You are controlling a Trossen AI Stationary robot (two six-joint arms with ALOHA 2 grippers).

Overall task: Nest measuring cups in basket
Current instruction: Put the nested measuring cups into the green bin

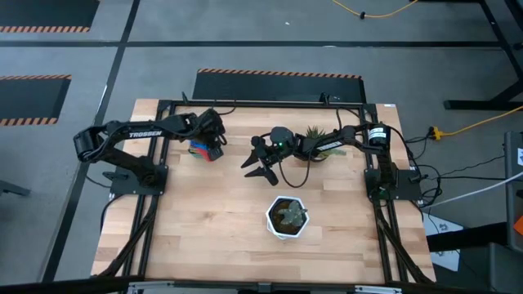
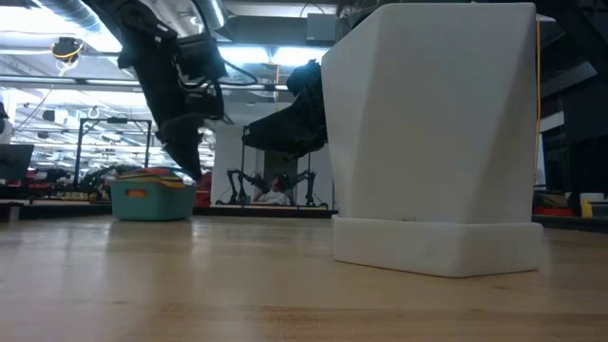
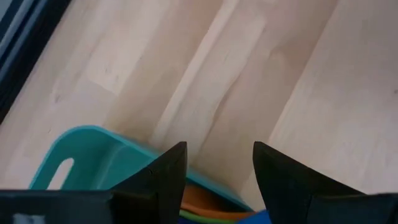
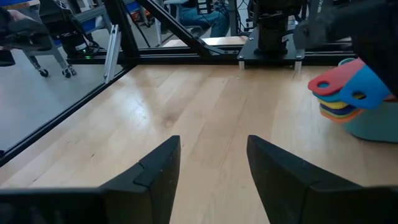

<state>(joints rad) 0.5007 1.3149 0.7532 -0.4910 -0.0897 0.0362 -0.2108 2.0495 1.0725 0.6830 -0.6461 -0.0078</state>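
The teal basket (image 1: 202, 151) stands on the table at the far left, with the measuring cups (image 2: 152, 176) stacked inside it. Their flat handles (image 4: 341, 93), red, light blue, yellow and orange, stick out over the rim. The basket also shows in the low view (image 2: 152, 201) and in the left wrist view (image 3: 93, 155). My left gripper (image 3: 217, 152) is open and empty just above the basket's rim; it also shows in the high view (image 1: 214, 131). My right gripper (image 1: 260, 163) is open and empty over the middle of the table, to the basket's right, pointing toward it.
A white hexagonal plant pot (image 1: 286, 217) stands near the table's middle front and fills much of the low view (image 2: 437, 133). A second plant (image 1: 317, 135) sits at the far right under the right arm. Bare wood lies between the basket and the pot.
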